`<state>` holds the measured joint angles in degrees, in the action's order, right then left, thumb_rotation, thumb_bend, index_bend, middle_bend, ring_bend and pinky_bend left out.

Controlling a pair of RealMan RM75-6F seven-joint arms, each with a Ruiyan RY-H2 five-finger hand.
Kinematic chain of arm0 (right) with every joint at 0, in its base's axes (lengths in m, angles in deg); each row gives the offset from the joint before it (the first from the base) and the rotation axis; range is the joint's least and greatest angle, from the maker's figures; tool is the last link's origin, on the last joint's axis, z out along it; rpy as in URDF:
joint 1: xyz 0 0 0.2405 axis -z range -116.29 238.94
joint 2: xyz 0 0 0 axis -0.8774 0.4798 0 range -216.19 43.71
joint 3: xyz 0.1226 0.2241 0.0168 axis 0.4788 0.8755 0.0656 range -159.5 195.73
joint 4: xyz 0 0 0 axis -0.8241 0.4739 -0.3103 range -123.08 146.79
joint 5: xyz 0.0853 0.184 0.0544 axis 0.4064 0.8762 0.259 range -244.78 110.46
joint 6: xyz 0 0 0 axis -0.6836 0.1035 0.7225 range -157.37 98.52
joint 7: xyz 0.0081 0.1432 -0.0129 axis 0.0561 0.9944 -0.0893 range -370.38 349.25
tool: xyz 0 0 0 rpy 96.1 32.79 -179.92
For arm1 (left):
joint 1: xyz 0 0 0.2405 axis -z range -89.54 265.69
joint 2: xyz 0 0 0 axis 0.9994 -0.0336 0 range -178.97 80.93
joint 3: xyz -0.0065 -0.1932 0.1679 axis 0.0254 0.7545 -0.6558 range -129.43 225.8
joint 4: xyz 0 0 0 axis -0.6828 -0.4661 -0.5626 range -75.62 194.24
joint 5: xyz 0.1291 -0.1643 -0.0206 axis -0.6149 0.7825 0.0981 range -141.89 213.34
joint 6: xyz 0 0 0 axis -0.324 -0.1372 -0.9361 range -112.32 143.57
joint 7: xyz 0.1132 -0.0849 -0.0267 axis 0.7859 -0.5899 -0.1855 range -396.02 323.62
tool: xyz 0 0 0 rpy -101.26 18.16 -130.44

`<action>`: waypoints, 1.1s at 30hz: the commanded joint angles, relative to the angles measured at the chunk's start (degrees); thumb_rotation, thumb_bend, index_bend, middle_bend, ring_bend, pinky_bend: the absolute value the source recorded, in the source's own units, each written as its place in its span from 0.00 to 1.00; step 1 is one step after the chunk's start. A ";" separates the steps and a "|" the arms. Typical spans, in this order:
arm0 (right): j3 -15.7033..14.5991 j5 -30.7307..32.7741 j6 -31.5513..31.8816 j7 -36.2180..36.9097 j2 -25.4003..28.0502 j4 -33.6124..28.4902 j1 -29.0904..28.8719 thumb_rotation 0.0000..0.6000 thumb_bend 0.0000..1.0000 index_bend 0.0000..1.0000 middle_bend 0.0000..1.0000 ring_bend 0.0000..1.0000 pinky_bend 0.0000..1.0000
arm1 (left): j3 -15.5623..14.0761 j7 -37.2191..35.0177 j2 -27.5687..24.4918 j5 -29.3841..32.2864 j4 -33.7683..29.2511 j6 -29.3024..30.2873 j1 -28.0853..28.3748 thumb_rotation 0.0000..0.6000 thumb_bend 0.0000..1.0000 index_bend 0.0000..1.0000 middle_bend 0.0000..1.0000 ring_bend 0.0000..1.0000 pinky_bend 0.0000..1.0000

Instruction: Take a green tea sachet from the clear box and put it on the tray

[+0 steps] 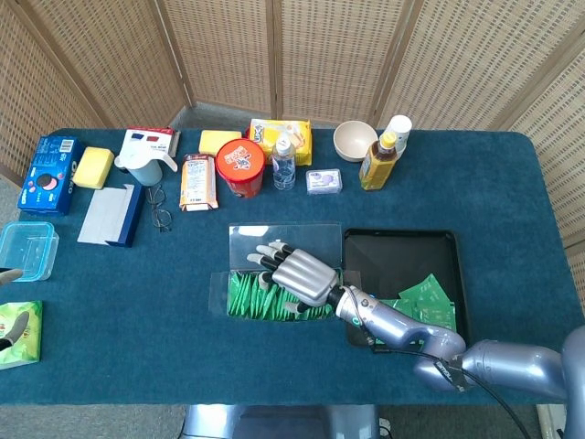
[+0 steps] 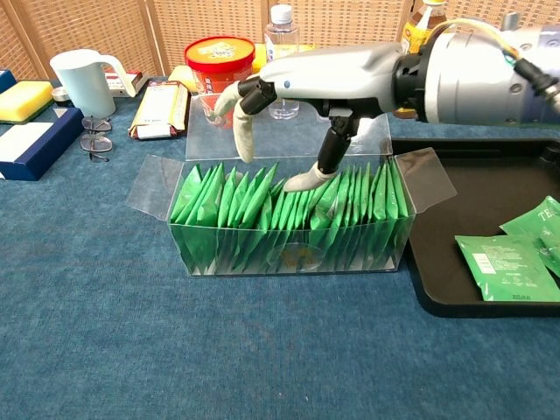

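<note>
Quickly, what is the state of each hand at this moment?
Left hand: only fingertips in view, at the far left edge.
Right hand: open, holding nothing, fingers spread above the green tea sachets in the clear box.

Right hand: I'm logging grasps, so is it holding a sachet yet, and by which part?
Nothing is held. The right hand hangs over the clear box, fingers spread, thumb tip at the sachet tops.

the right hand (image 1: 300, 273) reaches out palm down from its silver forearm (image 1: 494, 364), which stretches in from the lower right. its fingers (image 2: 240, 122) are spread apart and point downward, the thumb angled down too; it holds nothing. the left hand's fingertips show at the left edge of the head view.
</note>
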<state>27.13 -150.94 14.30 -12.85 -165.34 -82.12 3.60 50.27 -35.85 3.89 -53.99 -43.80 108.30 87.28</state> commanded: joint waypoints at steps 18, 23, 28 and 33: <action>-1.24 -1.56 2.03 -4.40 -3.92 5.10 -0.30 1.00 0.25 0.40 0.09 0.05 0.11 | -0.14 -0.04 0.20 0.02 0.13 -0.01 0.01 1.00 0.31 0.25 0.25 0.20 0.30; -1.20 -1.38 1.77 -4.71 -4.46 5.39 -0.59 1.00 0.25 0.41 0.10 0.06 0.11 | -0.23 -0.24 0.18 0.00 0.28 0.28 -0.21 1.00 0.31 0.25 0.25 0.20 0.30; -1.14 -0.81 1.30 -5.27 -5.08 6.09 -0.89 1.00 0.25 0.41 0.10 0.06 0.11 | -0.29 -0.63 0.26 0.16 0.64 0.27 -0.29 1.00 0.31 0.25 0.25 0.20 0.30; -0.84 -0.31 0.77 -5.52 -5.71 6.52 -1.38 1.00 0.25 0.41 0.10 0.06 0.11 | -0.31 -0.90 0.47 0.18 1.00 0.01 -0.17 1.00 0.31 0.25 0.25 0.20 0.30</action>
<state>26.26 -151.30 15.12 -18.33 -171.00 -75.64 2.26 49.96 -36.73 4.34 -53.81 -42.82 108.33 87.10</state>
